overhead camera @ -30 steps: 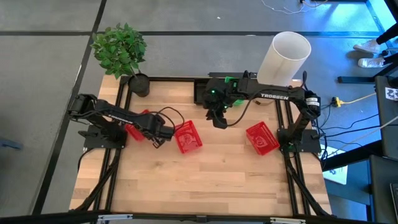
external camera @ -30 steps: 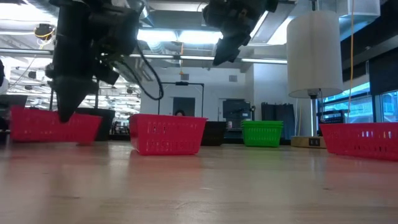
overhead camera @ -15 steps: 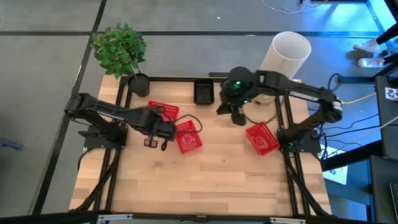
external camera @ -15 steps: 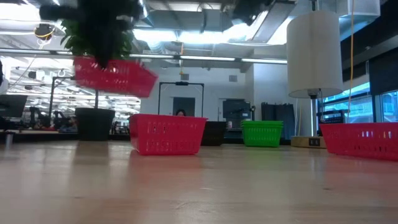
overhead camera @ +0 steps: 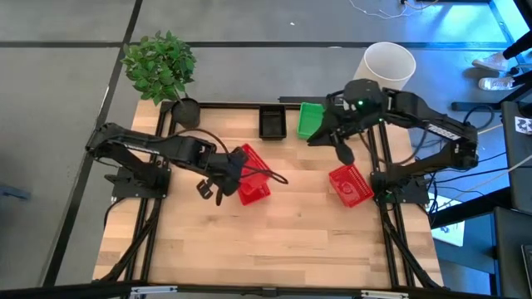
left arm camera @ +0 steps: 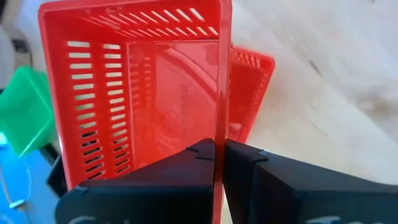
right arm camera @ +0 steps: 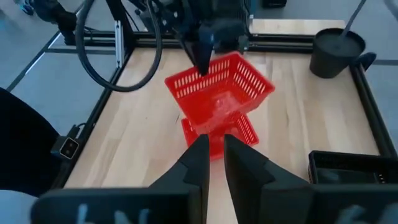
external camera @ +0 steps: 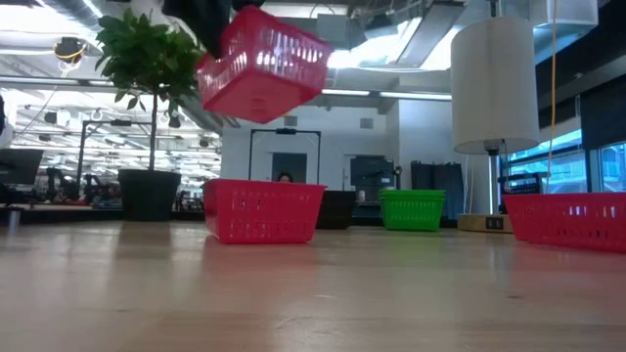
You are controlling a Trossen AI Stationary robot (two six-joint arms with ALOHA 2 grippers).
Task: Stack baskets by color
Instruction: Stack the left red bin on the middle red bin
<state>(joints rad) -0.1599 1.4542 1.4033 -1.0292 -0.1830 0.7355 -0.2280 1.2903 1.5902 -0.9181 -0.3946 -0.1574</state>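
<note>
My left gripper pinches the rim of a red basket, tilted in the air just above a second red basket on the table. Only the low view shows the gap between them; from above they overlap. My right gripper hangs near the far right, fingers close together with nothing visible between them, beside a green basket and a black basket. A third red basket sits at right.
</note>
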